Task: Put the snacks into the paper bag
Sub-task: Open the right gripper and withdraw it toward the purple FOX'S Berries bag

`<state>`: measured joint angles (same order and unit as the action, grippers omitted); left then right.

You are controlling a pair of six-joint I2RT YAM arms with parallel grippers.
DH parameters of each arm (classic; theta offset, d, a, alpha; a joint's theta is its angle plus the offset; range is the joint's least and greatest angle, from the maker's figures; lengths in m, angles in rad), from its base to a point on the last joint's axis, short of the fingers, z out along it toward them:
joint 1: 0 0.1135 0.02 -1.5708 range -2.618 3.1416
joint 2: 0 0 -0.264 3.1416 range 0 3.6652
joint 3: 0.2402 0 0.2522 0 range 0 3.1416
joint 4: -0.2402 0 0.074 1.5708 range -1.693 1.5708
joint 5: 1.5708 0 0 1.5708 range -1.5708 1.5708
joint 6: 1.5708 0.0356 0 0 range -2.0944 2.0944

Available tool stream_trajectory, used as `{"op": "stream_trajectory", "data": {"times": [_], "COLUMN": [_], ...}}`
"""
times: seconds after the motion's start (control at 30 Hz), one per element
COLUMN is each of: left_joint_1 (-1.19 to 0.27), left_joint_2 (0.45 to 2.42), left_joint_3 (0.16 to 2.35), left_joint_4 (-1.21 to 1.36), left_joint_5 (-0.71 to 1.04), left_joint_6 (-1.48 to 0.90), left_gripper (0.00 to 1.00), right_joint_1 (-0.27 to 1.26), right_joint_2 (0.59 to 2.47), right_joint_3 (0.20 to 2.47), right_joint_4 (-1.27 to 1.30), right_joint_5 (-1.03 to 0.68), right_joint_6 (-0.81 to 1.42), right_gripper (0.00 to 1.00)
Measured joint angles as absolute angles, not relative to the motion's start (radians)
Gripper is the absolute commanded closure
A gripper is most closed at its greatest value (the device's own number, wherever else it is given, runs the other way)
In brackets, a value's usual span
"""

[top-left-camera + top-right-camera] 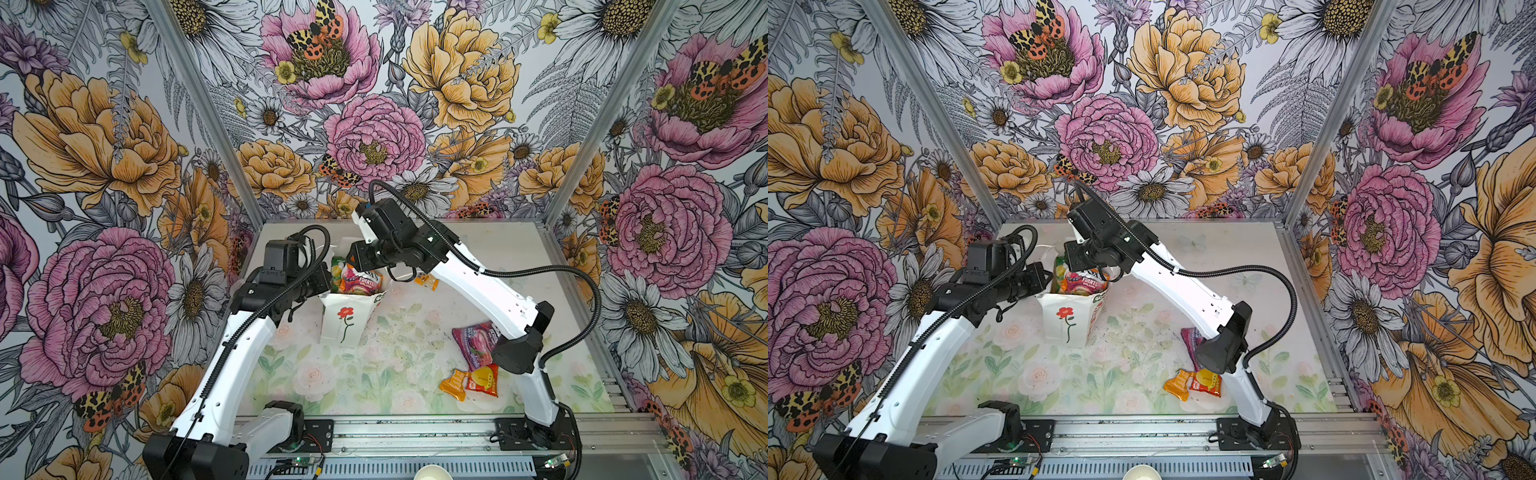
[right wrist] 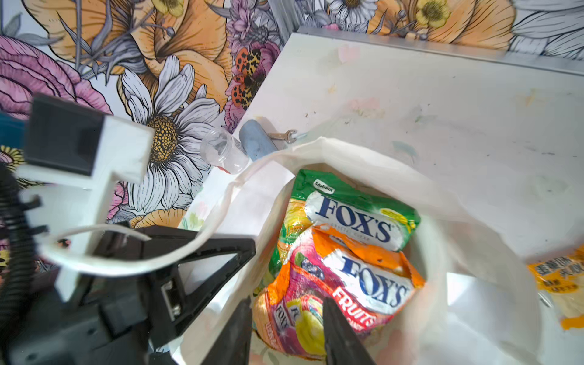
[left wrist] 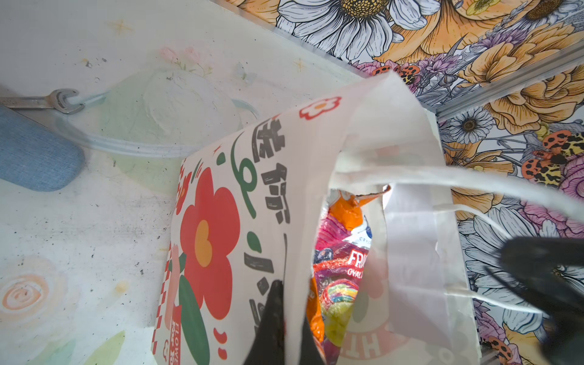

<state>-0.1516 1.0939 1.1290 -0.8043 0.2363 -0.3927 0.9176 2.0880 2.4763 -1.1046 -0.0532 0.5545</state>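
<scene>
Right wrist view looks straight down into the white paper bag [image 2: 458, 237], which in both top views stands upright mid-table [image 1: 345, 320] [image 1: 1065, 320] with its mouth held open. The left gripper [image 3: 289, 316] is clenched on one paper wall near the rim. That single pinch looks like all that steadies a tall, light bag, so a tug on it could tear the paper or tip the bag.

Inside, the orange-pink Fox's fruits packet [image 2: 347, 284] lies on top of the green Fox's packet [image 2: 354, 211], both near the mouth. The right gripper [image 2: 287, 303] hangs just over the fruits packet with its jaws apart, grasping nothing I can make out. If a finger catches the glossy film or the rim as it rises, a packet could come out with it.

With the bag this full, the purple packet [image 1: 473, 338], lying on the table partly under the right arm's elbow, may jam at the mouth and spill over. A yellow-orange packet [image 1: 427, 281] lies to the right of the bag.

The small red packet [image 1: 482, 380] touches the small orange packet [image 1: 453, 384], so a pinch on one could drag or flick the other. One thin cord handle [image 2: 221, 221] drapes across the left gripper's body, so it could snag when either arm moves.
</scene>
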Motion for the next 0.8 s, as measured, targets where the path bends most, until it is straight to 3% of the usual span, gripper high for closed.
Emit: {"op": "stream_trajectory", "data": {"times": [0.47,0.8], "left_joint_1": [-0.143,-0.144], "left_joint_2": [1.096,1.096], "left_joint_3": [1.129,1.129], "left_joint_4": [-0.804,-0.804], "left_joint_5": [0.237,0.237], "left_joint_6": [-0.393,-0.393], "left_gripper": [1.00,1.00], "right_joint_1": [0.883,0.695], "right_joint_2": [1.725,1.157], "right_joint_3": [2.078,1.447], "right_joint_4": [-1.054,-0.931], "right_joint_5": [0.148,0.342], "right_joint_6": [0.554,0.739], "right_gripper": [0.55,0.50]}}
